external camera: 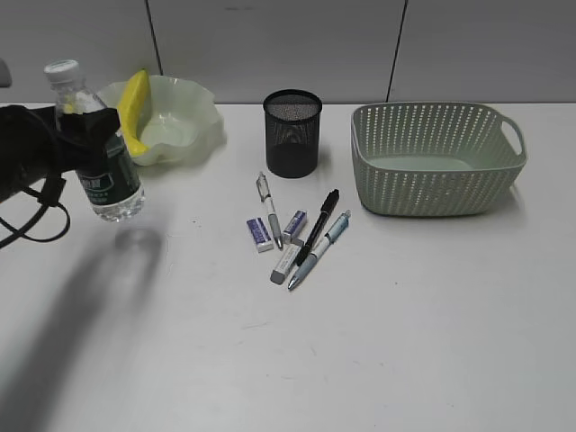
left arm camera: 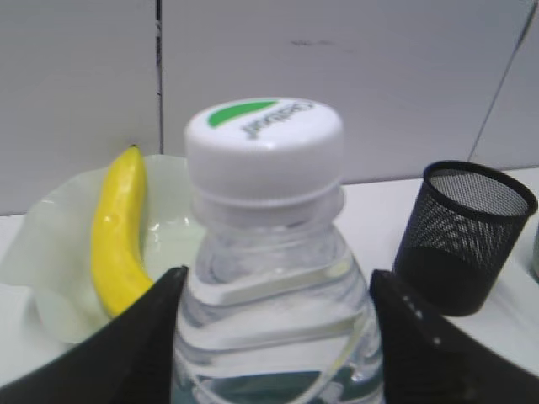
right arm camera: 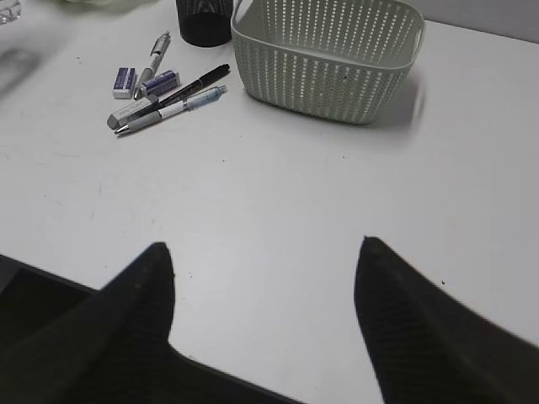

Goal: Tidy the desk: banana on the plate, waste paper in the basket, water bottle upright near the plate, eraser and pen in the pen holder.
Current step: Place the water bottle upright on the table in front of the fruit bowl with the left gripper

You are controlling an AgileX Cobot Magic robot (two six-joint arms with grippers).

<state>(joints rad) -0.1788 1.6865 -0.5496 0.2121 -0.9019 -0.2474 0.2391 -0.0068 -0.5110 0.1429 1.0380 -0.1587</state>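
Note:
My left gripper (external camera: 88, 130) is shut on the water bottle (external camera: 112, 184), holding it cap-up and slightly tilted just above the desk (external camera: 405, 342), in front of the plate (external camera: 193, 126). In the left wrist view its fingers press both sides of the bottle (left arm camera: 269, 252). The banana (external camera: 135, 108) lies in the plate. Three pens (external camera: 317, 227) and three erasers (external camera: 259, 233) lie on the desk before the pen holder (external camera: 292, 135). The basket (external camera: 432, 180) stands at the right. No waste paper is in view. My right gripper (right arm camera: 264, 252) hangs open over bare desk.
A grey panelled wall runs behind the desk. In the right wrist view the basket (right arm camera: 328, 76), the pens (right arm camera: 173, 97) and the pen holder (right arm camera: 204, 25) lie far ahead of the open fingers. The bottle's shadow (external camera: 135, 247) falls on the desk beneath it.

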